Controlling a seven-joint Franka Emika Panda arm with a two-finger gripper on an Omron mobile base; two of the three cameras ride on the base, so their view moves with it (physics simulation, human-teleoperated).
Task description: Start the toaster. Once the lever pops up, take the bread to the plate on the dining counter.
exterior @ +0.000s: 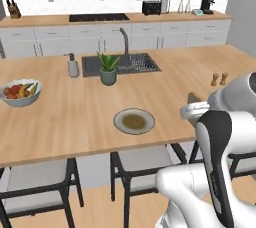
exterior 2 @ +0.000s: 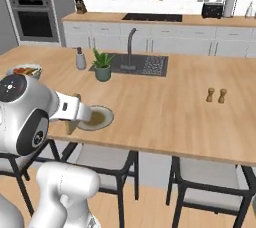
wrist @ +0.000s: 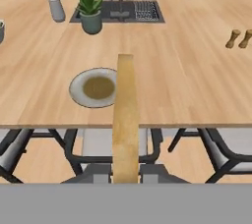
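Observation:
My gripper (wrist: 126, 174) is shut on the bread (wrist: 126, 120), a pale tan slice seen edge-on that rises up the middle of the hand view. The slice hangs over the near edge of the dining counter (wrist: 187, 85), its far end beside the right rim of the plate (wrist: 96, 88). The plate (exterior: 133, 121) is a round grey-beige dish with a brown centre, near the counter's front edge. From the left base, the bread (exterior: 193, 97) peeks out by the white hand, right of the plate. The black toaster (exterior: 151, 7) stands far off on the wall-side counter.
On the dining counter are a fruit bowl (exterior: 21, 93) at the left, a potted plant (exterior: 108, 69), a soap dispenser (exterior: 73, 65), the dark sink (exterior: 120, 64) with its tap, and two shakers (exterior: 219, 78) at the right. Dark-framed chairs (exterior: 145, 164) stand under the counter's front edge.

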